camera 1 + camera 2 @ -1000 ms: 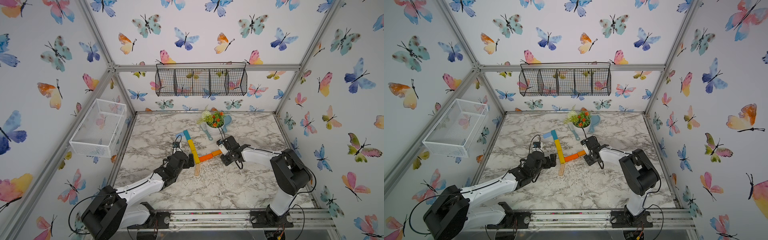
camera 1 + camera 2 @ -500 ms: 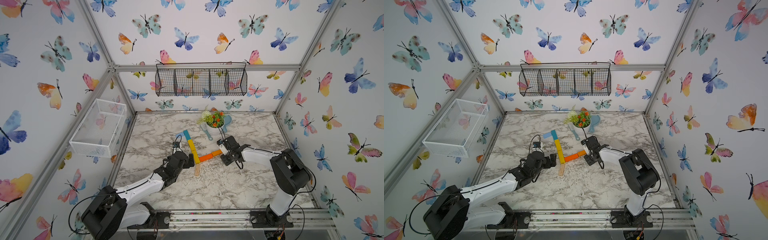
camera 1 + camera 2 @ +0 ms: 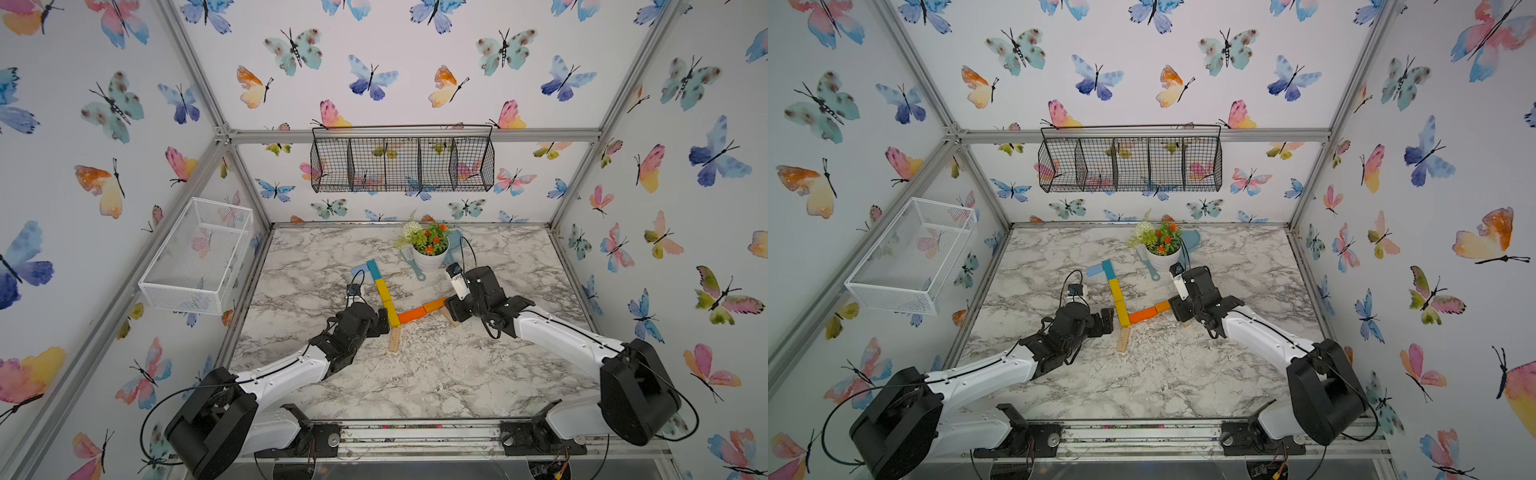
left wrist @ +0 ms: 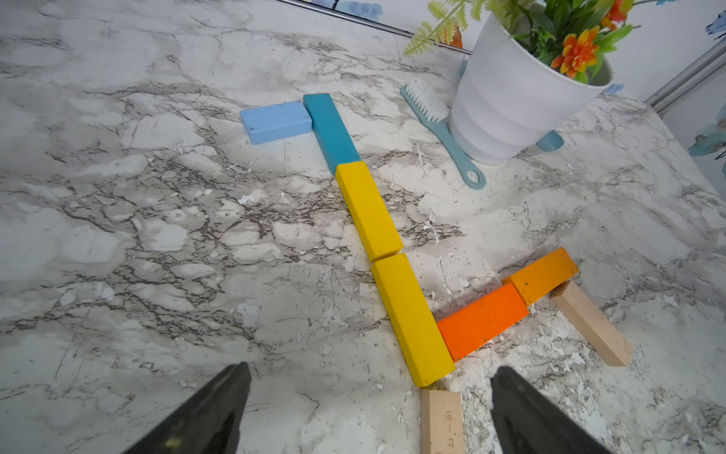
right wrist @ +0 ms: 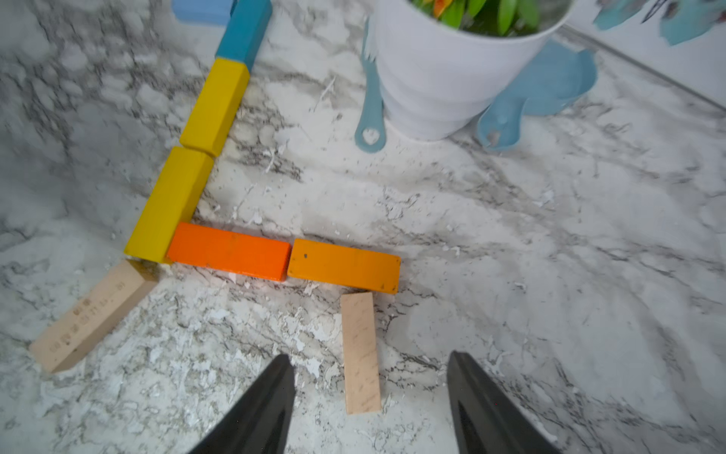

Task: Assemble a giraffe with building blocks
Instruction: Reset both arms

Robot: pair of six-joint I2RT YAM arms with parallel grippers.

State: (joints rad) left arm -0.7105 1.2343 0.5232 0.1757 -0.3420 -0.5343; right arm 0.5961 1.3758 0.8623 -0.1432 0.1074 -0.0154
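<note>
The giraffe (image 3: 390, 309) lies flat on the marble table in both top views. Its light-blue head (image 4: 275, 122) meets a teal bar (image 4: 330, 131). Two yellow bars (image 4: 367, 208) run down to two orange bars (image 4: 481, 320). One plain wood leg (image 4: 442, 422) lies under the yellow end, below and ahead of my open left gripper (image 4: 373, 367), untouched. The other wood leg (image 5: 359, 353) lies under the far orange bar (image 5: 343, 265). My right gripper (image 5: 370, 355) is open well above it.
A white flower pot (image 3: 430, 257) stands behind the figure, with a teal brush (image 3: 413, 268) and a blue scoop (image 3: 455, 245) beside it. A black wire basket (image 3: 401, 164) hangs on the back wall, a white mesh basket (image 3: 199, 253) on the left wall. Pale flakes litter the table.
My right gripper has opened over the right wood leg, which now lies free on the table. That gripper has risen; the left arm has hardly moved.
</note>
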